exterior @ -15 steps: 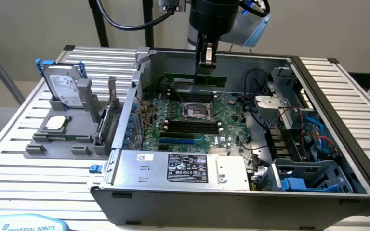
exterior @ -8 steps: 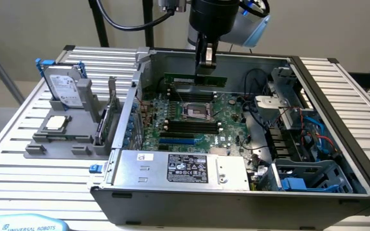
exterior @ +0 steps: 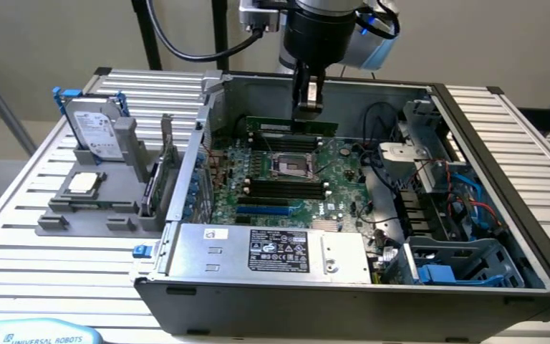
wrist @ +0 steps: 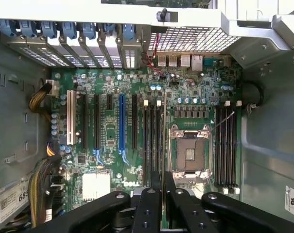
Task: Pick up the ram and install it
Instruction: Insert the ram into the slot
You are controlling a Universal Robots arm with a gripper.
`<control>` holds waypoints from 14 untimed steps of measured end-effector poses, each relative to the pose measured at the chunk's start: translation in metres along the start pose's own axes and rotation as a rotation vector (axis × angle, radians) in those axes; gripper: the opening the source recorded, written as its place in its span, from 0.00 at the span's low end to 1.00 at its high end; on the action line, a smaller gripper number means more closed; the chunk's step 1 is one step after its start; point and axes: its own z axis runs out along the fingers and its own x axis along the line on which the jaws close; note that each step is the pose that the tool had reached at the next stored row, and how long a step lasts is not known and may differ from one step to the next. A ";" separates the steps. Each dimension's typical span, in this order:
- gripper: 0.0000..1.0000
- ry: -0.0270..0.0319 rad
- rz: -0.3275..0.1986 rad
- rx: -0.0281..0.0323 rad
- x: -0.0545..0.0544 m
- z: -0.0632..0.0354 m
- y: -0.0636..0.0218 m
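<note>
The ram (exterior: 292, 126), a narrow green stick, hangs level inside the open computer case, above the far part of the motherboard (exterior: 337, 175). My gripper (exterior: 306, 107) comes down from above and is shut on the stick's top edge. In the wrist view the ram (wrist: 164, 136) shows edge-on as a thin line between my black fingers (wrist: 149, 204). It runs over the board between the black memory slots (wrist: 154, 145) and the CPU socket (wrist: 189, 155). A second bank of slots (wrist: 227, 145) lies on the socket's other side.
The case walls (exterior: 428, 89) ring the board. A power supply (exterior: 266, 251) sits at the near edge, with cables and a blue drive cage (exterior: 457, 265) at the exterior view's right. Outside the case, a grey holder (exterior: 94, 208) carries a hard drive (exterior: 98, 129), a CPU (exterior: 84, 183) and an expansion card (exterior: 165, 172).
</note>
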 end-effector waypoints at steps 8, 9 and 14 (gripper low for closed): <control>0.14 0.0004 -0.011 -0.0008 -0.001 0.0145 -0.0026; 0.14 0.0006 -0.013 -0.0009 -0.001 0.0164 -0.0029; 0.14 0.0008 -0.016 -0.0013 -0.003 0.0255 -0.0050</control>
